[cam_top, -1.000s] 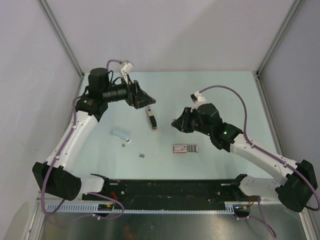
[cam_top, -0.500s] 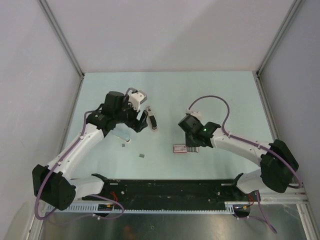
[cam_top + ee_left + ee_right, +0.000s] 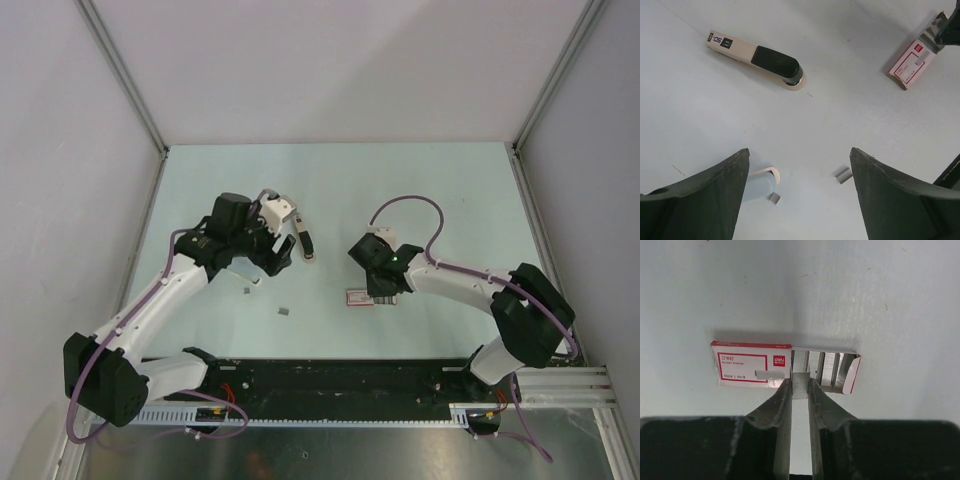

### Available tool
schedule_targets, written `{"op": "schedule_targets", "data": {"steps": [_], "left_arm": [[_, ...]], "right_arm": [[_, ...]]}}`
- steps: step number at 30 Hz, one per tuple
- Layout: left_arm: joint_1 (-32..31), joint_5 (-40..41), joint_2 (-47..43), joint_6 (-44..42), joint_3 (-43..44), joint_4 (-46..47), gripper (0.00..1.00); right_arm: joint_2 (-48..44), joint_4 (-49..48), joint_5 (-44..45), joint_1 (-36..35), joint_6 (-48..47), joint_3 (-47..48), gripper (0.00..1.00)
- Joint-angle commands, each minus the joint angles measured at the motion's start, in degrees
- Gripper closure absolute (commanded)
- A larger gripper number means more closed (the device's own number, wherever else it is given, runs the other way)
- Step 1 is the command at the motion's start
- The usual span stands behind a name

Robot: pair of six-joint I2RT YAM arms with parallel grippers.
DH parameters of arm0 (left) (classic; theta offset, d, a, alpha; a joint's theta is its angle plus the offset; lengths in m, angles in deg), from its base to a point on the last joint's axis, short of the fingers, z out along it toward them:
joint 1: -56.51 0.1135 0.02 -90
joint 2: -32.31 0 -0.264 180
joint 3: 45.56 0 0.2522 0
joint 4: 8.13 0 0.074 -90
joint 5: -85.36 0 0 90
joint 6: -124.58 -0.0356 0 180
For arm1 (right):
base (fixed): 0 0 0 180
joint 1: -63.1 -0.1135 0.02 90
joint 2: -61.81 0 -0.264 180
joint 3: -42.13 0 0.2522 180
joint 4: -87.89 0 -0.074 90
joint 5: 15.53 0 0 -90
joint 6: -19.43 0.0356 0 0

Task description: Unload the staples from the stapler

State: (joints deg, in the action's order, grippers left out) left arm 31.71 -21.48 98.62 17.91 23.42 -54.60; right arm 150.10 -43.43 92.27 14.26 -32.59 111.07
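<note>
Moved: Both arms moved toward the near edge of the worktop; the left gripper [image 3: 799,160] dropped beside the stapler [image 3: 757,57] and the right gripper [image 3: 800,387] came down over the box [image 3: 750,367].
Left gripper: jaws spread wide, holding nothing, hovering just left of the stapler.
Right gripper: fingers nearly together, pinching a strip of staples [image 3: 800,376] at the box's slid-out tray.
Stapler: lay flat and untouched, left of centre, toward the far edge.
Box: lay mid-worktop, nearer the near edge, well apart from the stapler.
Loose bits: two short staple pieces [image 3: 843,174] lay toward the near-left corner.
Progress: some staples appeared to be out already. Whether the stapler was empty could not be told, and the held strip seemed bound for the box.
</note>
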Motion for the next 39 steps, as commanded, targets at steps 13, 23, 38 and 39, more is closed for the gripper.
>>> {"op": "schedule_targets", "data": {"steps": [13, 23, 38, 39], "left_arm": [[-1.4, -0.6, -2.6, -0.9, 0.0, -0.1, 0.15], [-1.6, -0.7, -2.6, -0.9, 0.0, -0.1, 0.15], [-1.7, -0.9, -2.7, -0.7, 0.1, -0.1, 0.15], [-1.7, -0.9, -2.8, -0.7, 0.0, -0.1, 0.15]], "right_arm": [[3.4, -0.7, 3.0, -0.2, 0.9, 1.8, 1.00], [3.8, -0.1, 3.4, -0.7, 1.1, 1.7, 1.00], [2.6, 0.4, 3.5, -1.7, 2.5, 0.0, 1.00], [2.6, 0.4, 3.5, -1.7, 2.6, 0.0, 1.00]]}}
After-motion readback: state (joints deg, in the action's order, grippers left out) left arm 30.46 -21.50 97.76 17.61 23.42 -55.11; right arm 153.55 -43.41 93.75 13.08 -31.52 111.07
